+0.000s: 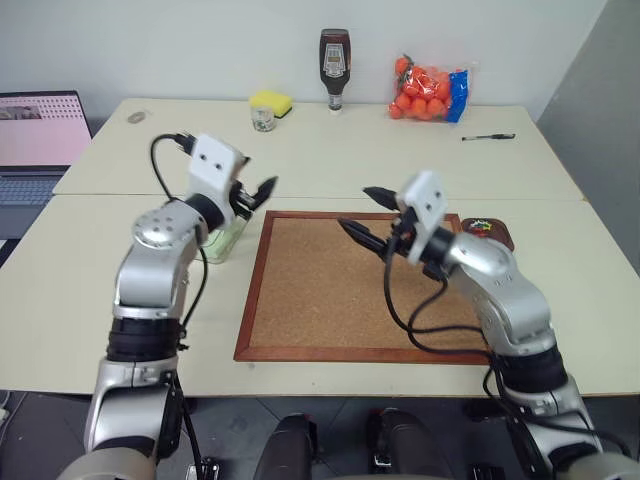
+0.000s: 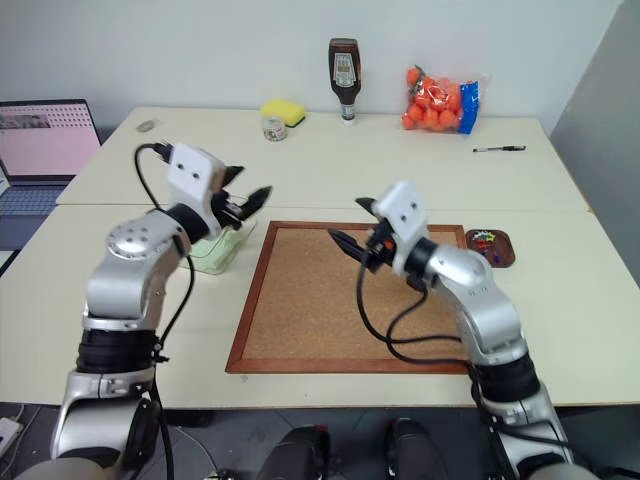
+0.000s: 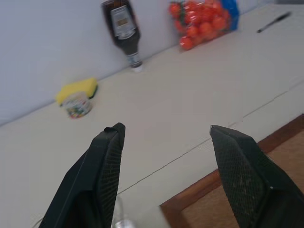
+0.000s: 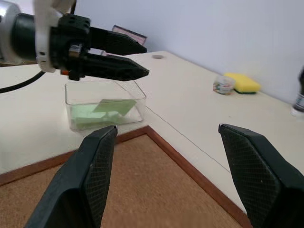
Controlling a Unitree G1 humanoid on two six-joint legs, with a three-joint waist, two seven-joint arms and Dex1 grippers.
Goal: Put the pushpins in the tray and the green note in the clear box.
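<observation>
Grainy matt cork fills the corkboard (image 1: 330, 285) inside its smooth wood frame; beside the corkboard, the clear box (image 4: 105, 104) is glossy see-through plastic holding the thin green note (image 4: 107, 110) of paper.

Office-like room: pale tables (image 1: 330, 160), open laptop (image 1: 35, 140), pen (image 1: 488, 137).

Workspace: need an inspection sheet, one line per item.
Surface: pale tables, corkboard bare.
Job's things: green note in clear box; pushpins in tray.
Clutter: sauce bottle, sponge, small jar, bagged orange balls, pen.
Grippers: left gripper open by the box; right gripper open over the board.
Cables: black leads on both arms.
Surroundings: laptop, white wall.
</observation>
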